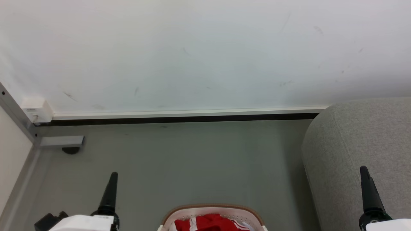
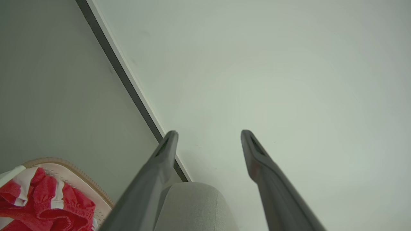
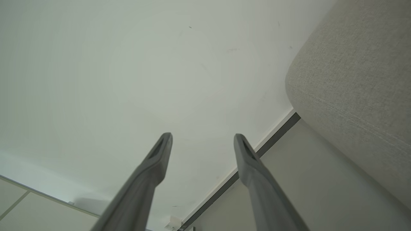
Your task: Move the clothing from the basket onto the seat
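– At the ends of your arms, what do you have?
– Nothing. My left gripper [image 2: 209, 133] has its two dark fingers spread wide with bare air between them. My right gripper [image 3: 203, 135] stands the same, wide apart and touching nothing. Each wrist view shows its fingers against the white wall [image 1: 205, 54].
– And the clothing?
– The clothing [image 1: 208, 223] lies bunched in the basket [image 1: 212, 207], on the floor between my two arms at the bottom edge of my head view. My left wrist view looks at it from the side: red folds with white stripes and a gathered hem, inside the basket's brown rim. The seat [image 1: 359, 144] is on my right, apart from the basket, and my right gripper's finger rises in front of it.
– What does the right wrist add?
– The seat's grey weave close up, with a seam running along its rounded edge.
– The room?
– Grey floor [image 1: 179, 160] and a dark skirting strip [image 1: 179, 119] under the wall. A small white box [image 1: 37, 109] sits at the left corner, with a grey metal frame [image 1: 19, 118] beside it.
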